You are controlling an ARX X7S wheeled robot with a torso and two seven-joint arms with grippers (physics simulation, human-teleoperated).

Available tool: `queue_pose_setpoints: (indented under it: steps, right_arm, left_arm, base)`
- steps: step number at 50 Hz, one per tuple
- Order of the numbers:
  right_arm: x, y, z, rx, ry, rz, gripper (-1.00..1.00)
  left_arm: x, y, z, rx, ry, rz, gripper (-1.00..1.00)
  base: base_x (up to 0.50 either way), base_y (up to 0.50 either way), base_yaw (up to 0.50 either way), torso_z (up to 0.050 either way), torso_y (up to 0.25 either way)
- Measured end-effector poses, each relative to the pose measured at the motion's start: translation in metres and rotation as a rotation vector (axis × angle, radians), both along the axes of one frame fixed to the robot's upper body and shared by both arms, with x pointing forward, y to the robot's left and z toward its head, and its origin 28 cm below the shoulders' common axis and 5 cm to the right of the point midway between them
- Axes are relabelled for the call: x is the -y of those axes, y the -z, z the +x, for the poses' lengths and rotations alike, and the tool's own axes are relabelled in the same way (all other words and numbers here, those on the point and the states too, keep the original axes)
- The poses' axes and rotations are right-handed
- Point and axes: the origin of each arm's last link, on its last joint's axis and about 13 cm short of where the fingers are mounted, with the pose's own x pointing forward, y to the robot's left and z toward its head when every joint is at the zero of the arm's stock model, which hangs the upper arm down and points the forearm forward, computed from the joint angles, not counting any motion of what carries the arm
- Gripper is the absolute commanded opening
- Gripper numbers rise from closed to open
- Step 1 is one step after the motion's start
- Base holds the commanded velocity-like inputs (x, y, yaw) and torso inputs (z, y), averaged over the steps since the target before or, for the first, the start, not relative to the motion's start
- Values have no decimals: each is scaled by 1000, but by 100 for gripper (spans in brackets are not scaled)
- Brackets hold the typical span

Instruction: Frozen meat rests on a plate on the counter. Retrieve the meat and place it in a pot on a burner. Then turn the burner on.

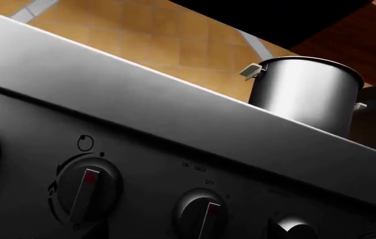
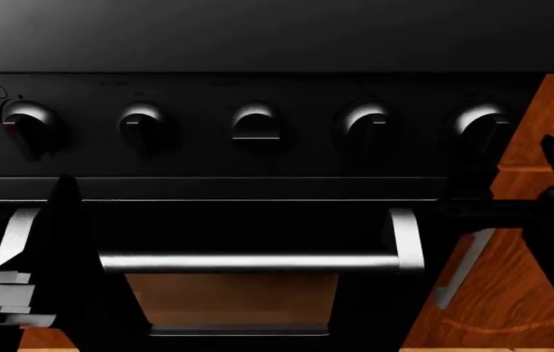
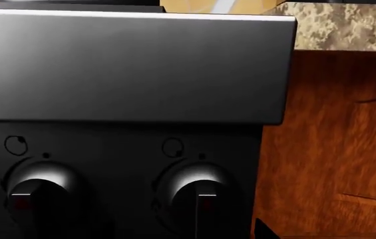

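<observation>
Grey metal, the pot (image 1: 305, 93) stood on the stove top at two o'clock above the knobs (image 1: 86, 188) in the left wrist view. Speckled counter (image 3: 347, 25) edged the stove. Whether either pincer was apart or together, I could not tell.

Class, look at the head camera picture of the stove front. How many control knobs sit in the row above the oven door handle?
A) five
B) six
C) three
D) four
A: the head view shows five knobs in one row on the stove's control panel, from the leftmost knob to the rightmost knob, all above the oven door handle.
</observation>
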Motion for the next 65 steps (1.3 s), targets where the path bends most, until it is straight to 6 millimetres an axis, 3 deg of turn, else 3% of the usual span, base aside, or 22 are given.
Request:
queue_pose_setpoints:
  steps: [65]
  right_arm:
    - [6,11,33,-51,49,-18,100]
  left_arm:
    - [-2,6,3,-16,-14,-4,100]
  base:
    - [0,0,0,0,0]
